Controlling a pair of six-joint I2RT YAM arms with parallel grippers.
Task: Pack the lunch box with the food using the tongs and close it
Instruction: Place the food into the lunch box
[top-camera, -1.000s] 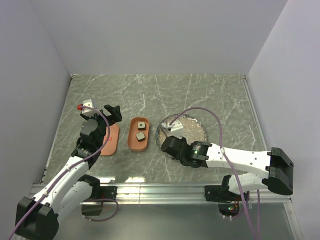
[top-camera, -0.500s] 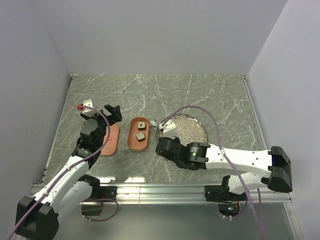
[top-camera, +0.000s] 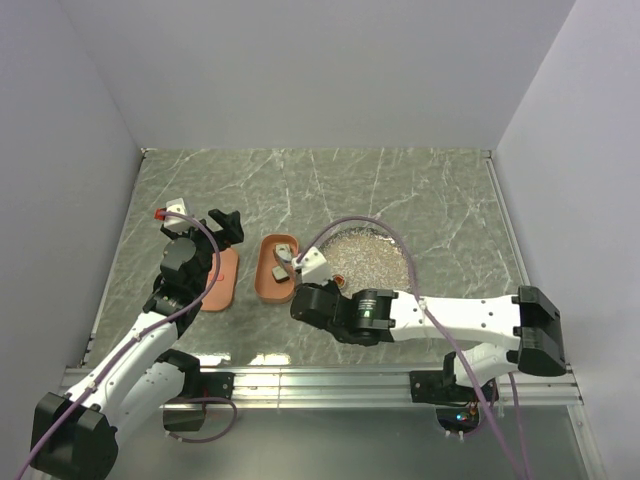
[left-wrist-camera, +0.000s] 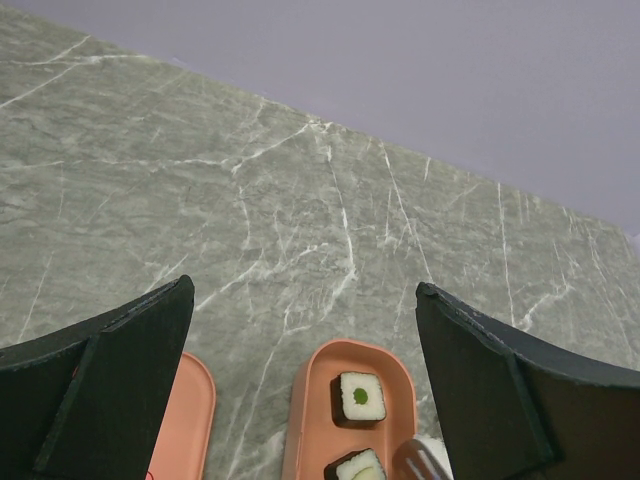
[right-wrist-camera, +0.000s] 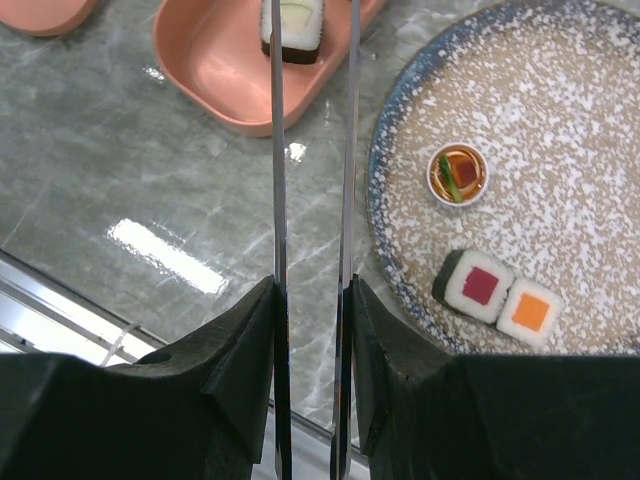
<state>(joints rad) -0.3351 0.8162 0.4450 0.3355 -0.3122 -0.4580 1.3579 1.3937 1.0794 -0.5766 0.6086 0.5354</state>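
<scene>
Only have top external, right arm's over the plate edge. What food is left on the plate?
Observer: Three on the plate: a small round piece, and a red-centred roll and an orange-centred roll side by side.
Operator: Lunch box contents? Too small here.
Observer: Two rolls in the lunch box; the far roll has a green centre.
Operator: Tongs?
Observer: The right gripper is shut on the tongs, a tip beside the near roll.

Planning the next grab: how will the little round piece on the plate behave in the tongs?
The round piece looks small and probably light, so it should lift easily. Its curved side may slip or roll between the thin smooth tongs. It sits alone on the plate, so a nudge likely shifts it.
</scene>
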